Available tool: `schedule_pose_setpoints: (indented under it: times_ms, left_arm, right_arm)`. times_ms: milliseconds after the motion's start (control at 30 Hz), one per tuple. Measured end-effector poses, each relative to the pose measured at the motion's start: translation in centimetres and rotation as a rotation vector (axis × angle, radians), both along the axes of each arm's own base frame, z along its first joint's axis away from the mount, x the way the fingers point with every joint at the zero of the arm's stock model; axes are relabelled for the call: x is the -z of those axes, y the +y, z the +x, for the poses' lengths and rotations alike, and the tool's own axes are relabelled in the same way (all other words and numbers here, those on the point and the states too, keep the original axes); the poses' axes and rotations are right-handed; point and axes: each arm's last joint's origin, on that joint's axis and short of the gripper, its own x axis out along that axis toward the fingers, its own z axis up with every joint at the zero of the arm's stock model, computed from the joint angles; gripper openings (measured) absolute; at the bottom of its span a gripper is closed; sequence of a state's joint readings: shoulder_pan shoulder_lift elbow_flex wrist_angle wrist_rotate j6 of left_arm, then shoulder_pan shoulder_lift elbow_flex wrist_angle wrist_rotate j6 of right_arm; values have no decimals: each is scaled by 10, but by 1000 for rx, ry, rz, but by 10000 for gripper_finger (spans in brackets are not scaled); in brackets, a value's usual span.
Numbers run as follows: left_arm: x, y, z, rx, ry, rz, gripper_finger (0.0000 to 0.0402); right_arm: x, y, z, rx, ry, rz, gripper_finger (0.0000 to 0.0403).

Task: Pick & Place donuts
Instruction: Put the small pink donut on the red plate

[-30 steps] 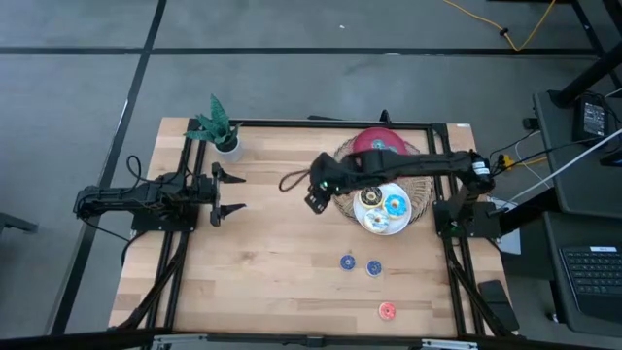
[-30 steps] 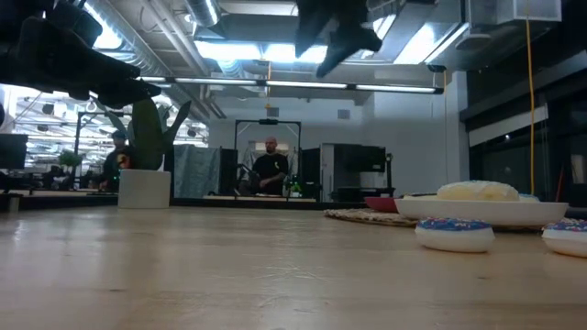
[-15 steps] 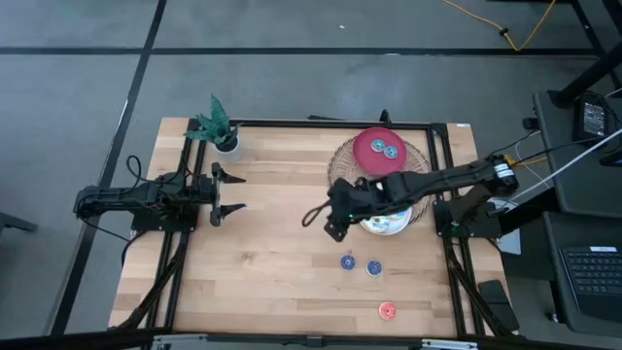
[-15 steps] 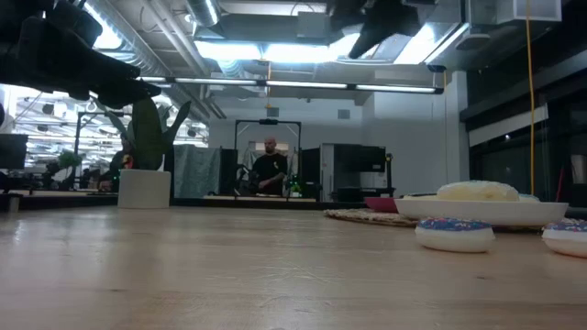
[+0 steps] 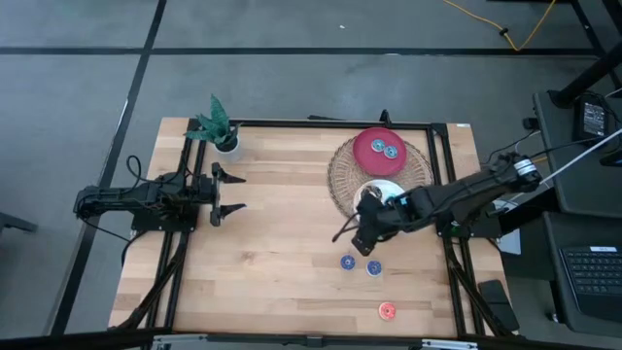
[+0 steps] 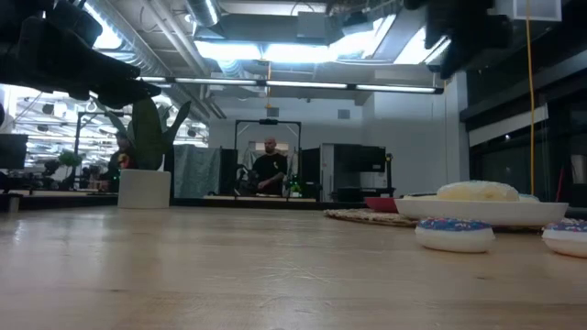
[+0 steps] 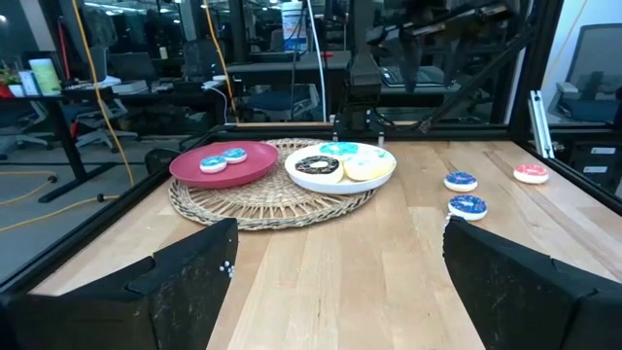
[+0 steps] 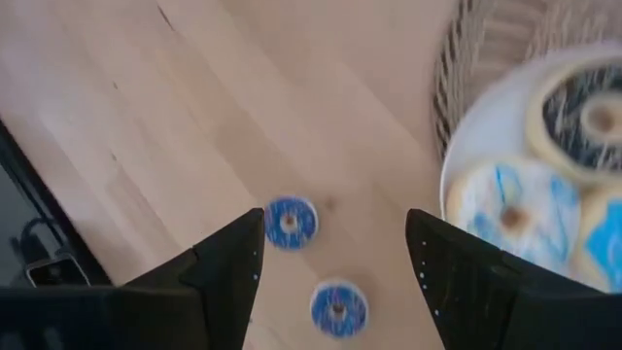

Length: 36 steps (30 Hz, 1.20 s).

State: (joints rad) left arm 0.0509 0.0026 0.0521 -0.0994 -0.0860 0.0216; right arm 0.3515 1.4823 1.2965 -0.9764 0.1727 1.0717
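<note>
Two coin-sized blue donuts lie flat on the bare wood, and a red-pink one lies nearer the near edge. My right gripper hangs open above the table just far of the blue pair; its wrist view looks down on both blue donuts. The white plate carries the chocolate, blue-iced and white-iced donuts. Two more small blue donuts sit on the red plate. My left gripper waits open at the table's left.
A round wicker mat lies under both plates at the far right. A small potted plant stands at the far left corner. A black frame runs round the table's edges. Bare wood spreads across the middle and near left.
My right gripper has swung from beside the wicker mat toward the near edge and then rightward, ending over the two blue donuts on the wood. Its arm no longer covers the red plate. The donuts have not moved.
</note>
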Motion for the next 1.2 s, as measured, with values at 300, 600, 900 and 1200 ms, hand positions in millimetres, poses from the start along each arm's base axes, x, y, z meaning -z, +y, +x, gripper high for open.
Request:
schedule_pose_setpoints:
  times_ms: [300, 600, 900, 1200]
  left_arm:
    - [0, 0, 0, 0, 0, 0, 353]
    - [0, 0, 0, 0, 0, 0, 353]
    - [0, 0, 0, 0, 0, 0, 353]
    - [0, 0, 0, 0, 0, 0, 353]
  right_arm:
    - [19, 25, -33, 30, 103, 84, 251]
    - [30, 49, -59, 60, 164, 121, 251]
    - [30, 72, -78, 59, 183, 146, 251]
    - [36, 94, -101, 113, 167, 154, 251]
